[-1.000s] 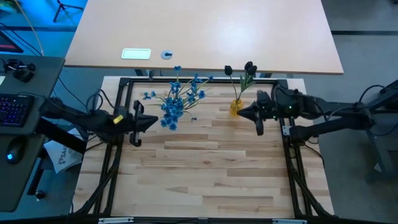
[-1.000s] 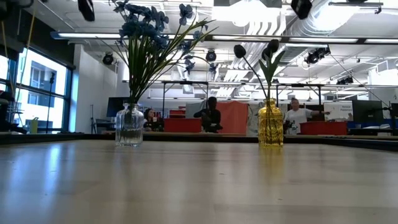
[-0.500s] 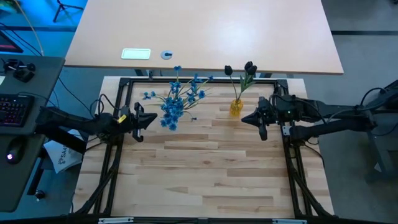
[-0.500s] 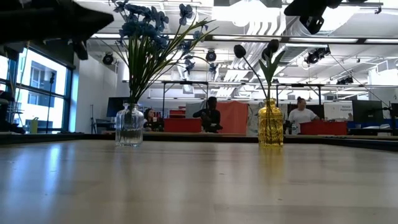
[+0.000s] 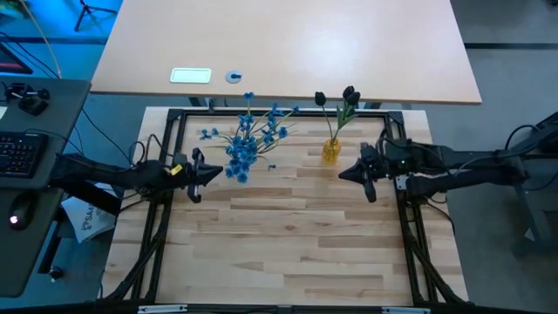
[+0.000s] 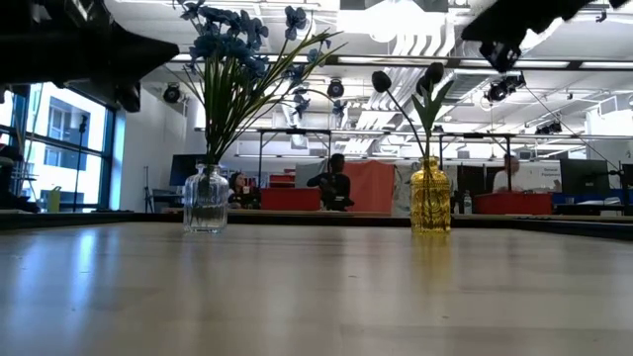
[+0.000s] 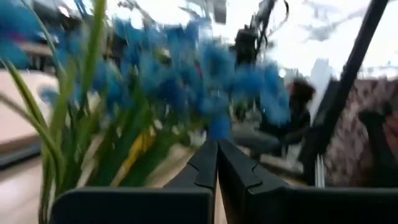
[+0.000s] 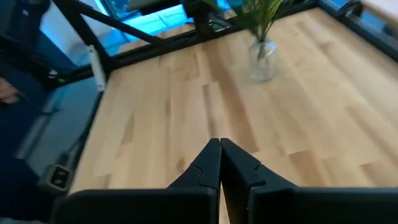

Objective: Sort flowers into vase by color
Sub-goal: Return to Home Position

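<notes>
Several sprigs of blue flowers stand with their stems in a clear glass vase at the table's far left. Dark tulip-like buds stand in a yellow vase at the far right. My left gripper is shut and hangs just left of the blue bunch, which fills its wrist view as a blur. My right gripper is shut and hangs a little nearer than the yellow vase, pointing at the bare wood. Neither holds anything.
A black frame runs around the wooden table. Bare planks fill the near half. Behind stands a bigger table with a white card. People move about in the room beyond.
Both arms have sunk, coming down into the top of the low view, the left one at its left and the right one at its right. My right gripper has also drawn toward the near edge, away from the yellow vase. Flowers and vases have stayed put.
</notes>
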Robot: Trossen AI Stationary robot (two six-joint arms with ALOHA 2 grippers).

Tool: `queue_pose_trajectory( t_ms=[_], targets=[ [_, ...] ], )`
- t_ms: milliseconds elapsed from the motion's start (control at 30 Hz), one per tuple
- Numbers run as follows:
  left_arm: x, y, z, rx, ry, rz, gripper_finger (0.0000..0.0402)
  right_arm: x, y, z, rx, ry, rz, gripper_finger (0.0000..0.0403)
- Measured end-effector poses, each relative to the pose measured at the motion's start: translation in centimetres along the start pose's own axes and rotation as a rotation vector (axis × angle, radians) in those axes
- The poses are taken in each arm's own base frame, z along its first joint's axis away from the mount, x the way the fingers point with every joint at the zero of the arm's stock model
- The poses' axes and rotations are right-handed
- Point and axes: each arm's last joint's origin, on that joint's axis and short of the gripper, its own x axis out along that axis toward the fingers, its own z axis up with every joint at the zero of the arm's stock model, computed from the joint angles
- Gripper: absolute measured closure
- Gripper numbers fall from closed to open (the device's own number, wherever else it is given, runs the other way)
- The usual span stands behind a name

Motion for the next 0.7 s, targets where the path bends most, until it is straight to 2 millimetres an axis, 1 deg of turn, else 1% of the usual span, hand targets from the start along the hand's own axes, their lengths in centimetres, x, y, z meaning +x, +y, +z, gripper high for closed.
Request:
queue_pose_trajectory(
  t_ms=[167, 267, 533, 700],
  targets=[
    [-0.1, 0.2, -1.2, 0.035, 0.122, 0.013, 0.0401, 0.6, -0.8, -3.0, 0.075, -0.078, 0.046, 0.0403],
    [-0.1, 0.3, -1.5, 0.043, 0.152, 0.02, 0.0401, 0.6, -1.2, -4.5, 0.076, -0.127, 0.069, 0.0403],
    [-0.1, 0.4, -1.6, 0.048, 0.167, 0.024, 0.0401, -0.2, -2.1, -7.5, 0.002, -0.206, 0.088, 0.0403],
    [-0.1, 0.4, -1.6, 0.048, 0.167, 0.024, 0.0401, -0.6, -2.5, -9.1, 0.001, -0.258, 0.104, 0.0403]
  ],
)
